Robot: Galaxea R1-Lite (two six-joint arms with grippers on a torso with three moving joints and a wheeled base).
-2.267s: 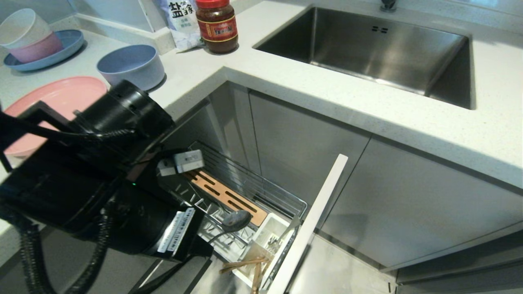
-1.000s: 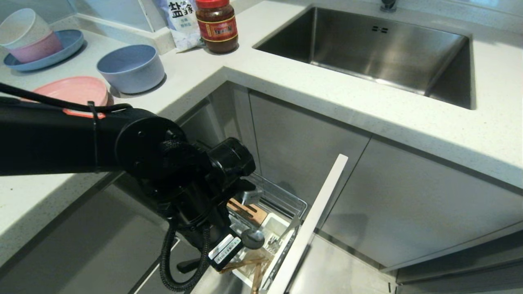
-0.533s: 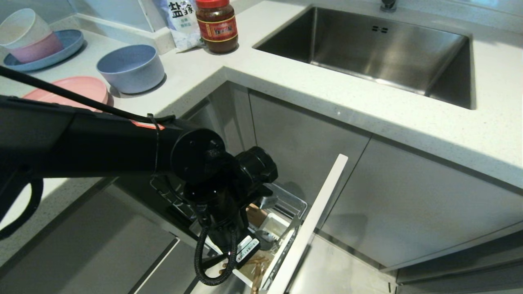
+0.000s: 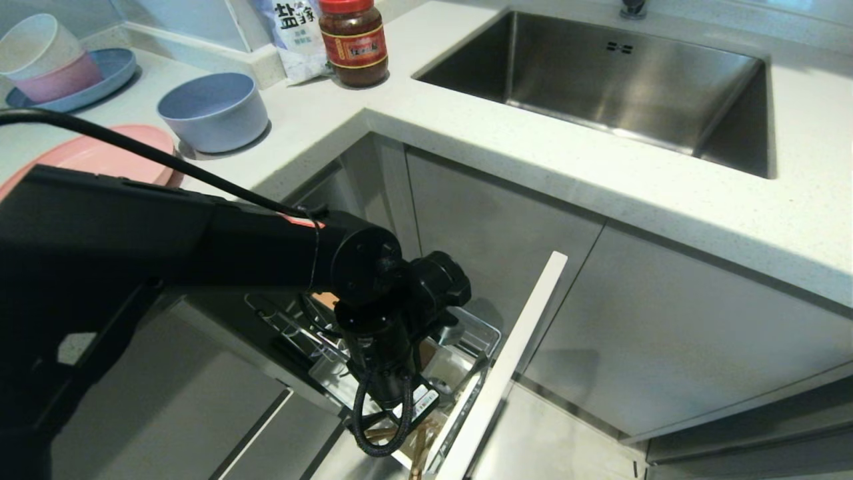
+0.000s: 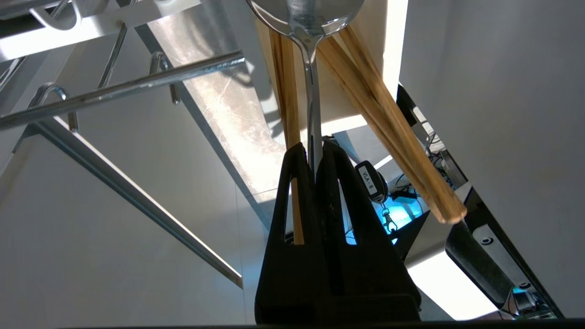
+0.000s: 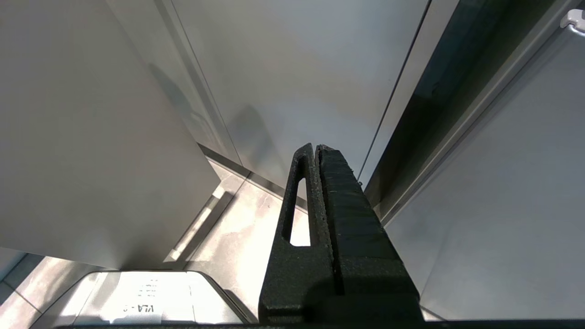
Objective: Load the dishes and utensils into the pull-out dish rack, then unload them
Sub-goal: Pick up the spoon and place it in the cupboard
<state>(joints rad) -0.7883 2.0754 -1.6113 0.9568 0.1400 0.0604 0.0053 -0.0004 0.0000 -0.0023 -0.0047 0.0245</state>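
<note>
Your left gripper [image 5: 314, 153] has its fingers [image 5: 292, 192] closed on the slim handle of the steel spoon [image 5: 307, 18], whose bowl lies straight ahead of the fingertips. The wooden chopsticks [image 5: 388, 132] flank that handle: one stick runs just beside the fingers on one side, while the other sticks slant away on the other side. A chrome bar of the pull-out dish rack [image 5: 123, 87] crosses well off to the side of the fingers. A small tag reading "VLA-8" [image 5: 370, 178] hangs close behind the fingertips. From the head camera you see the left arm reaching down into the rack [image 4: 480, 333], its wrist covering the utensil end; chopstick ends show just below it. The pink plate [image 4: 100, 157] and the blue-grey bowl [image 4: 213, 110] sit on the table [image 4: 533, 153], far from the fingers. Farther back stand a brown jar with a red lid [image 4: 353, 43], its label too small to read, and a white bag printed with a large "盐" [image 4: 293, 27]. Your right gripper [image 6: 316, 151] has its fingers pressed together on nothing, pointing at grey cabinet fronts [image 6: 297, 68].
</note>
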